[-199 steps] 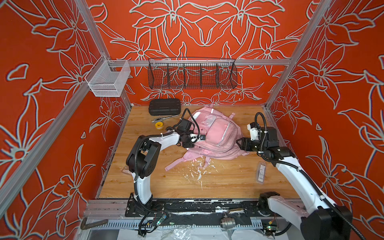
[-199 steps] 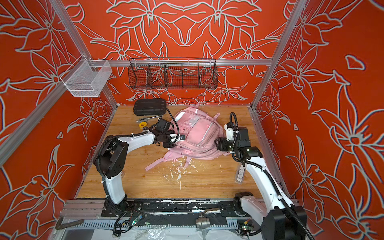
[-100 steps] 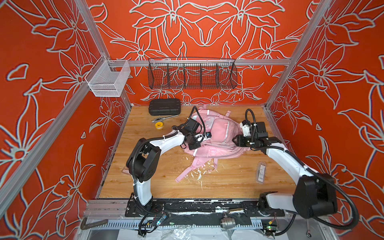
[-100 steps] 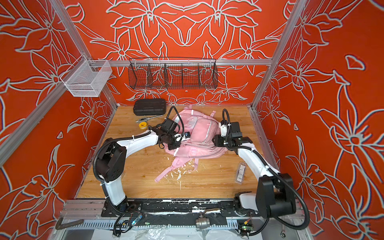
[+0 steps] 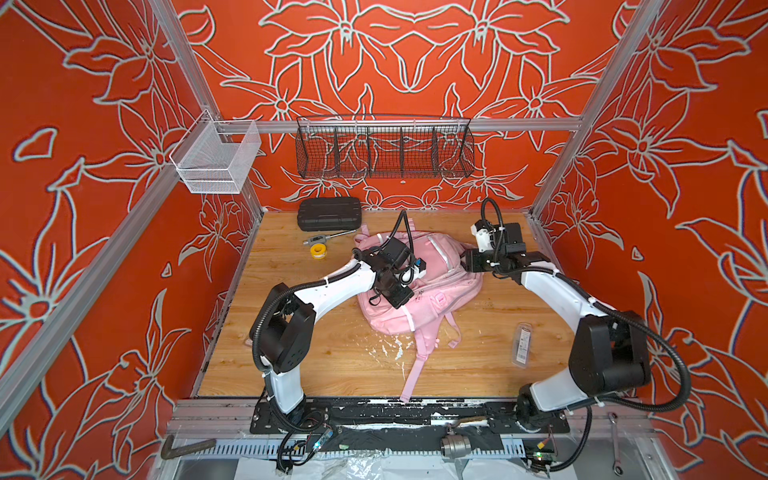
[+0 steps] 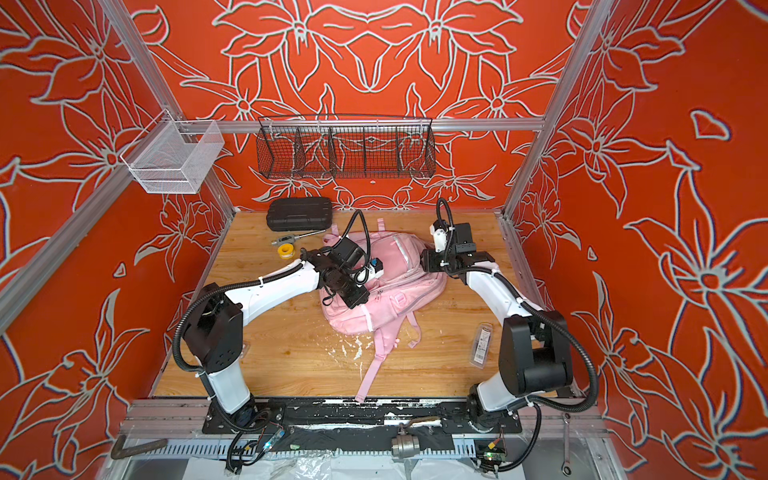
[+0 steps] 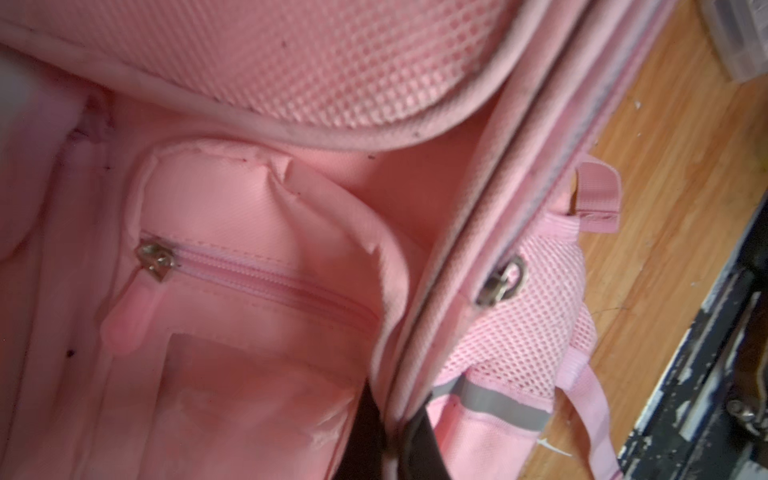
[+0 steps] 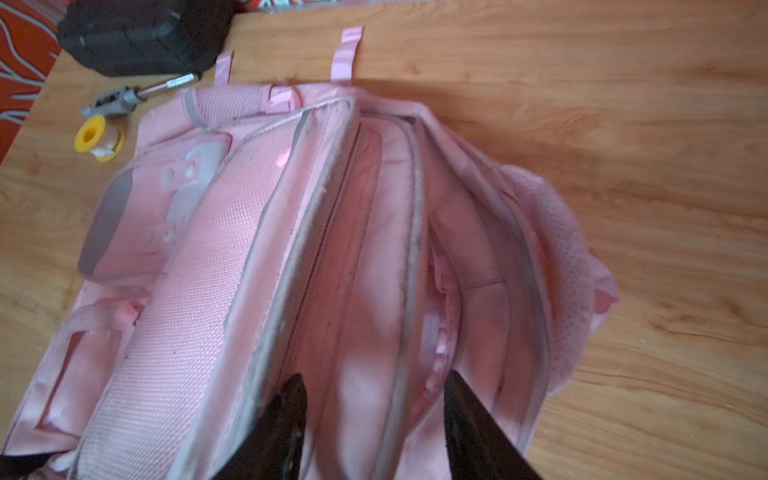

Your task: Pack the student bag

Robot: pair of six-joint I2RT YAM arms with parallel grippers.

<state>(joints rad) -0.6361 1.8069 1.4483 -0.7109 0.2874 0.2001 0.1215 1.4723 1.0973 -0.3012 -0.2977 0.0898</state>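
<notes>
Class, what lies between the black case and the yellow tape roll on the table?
A grey metal wrench lies there, shown in both top views.

Top views: high over the near edge, looking down and toward the orange flower-patterned back wall (image 5: 415, 62). Both top views show the whole light wooden tabletop (image 5: 332, 353) in nearly equal framing.
Left wrist view: very close, looking into the open soft pale-pink fabric backpack (image 7: 291, 83), with a strip of tabletop along one edge.
Right wrist view: close above the backpack's open top, facing the black ribbed hard plastic case (image 8: 137, 37).
Shared: the backpack is in all four views; the case is in both top views and the right wrist view.
</notes>
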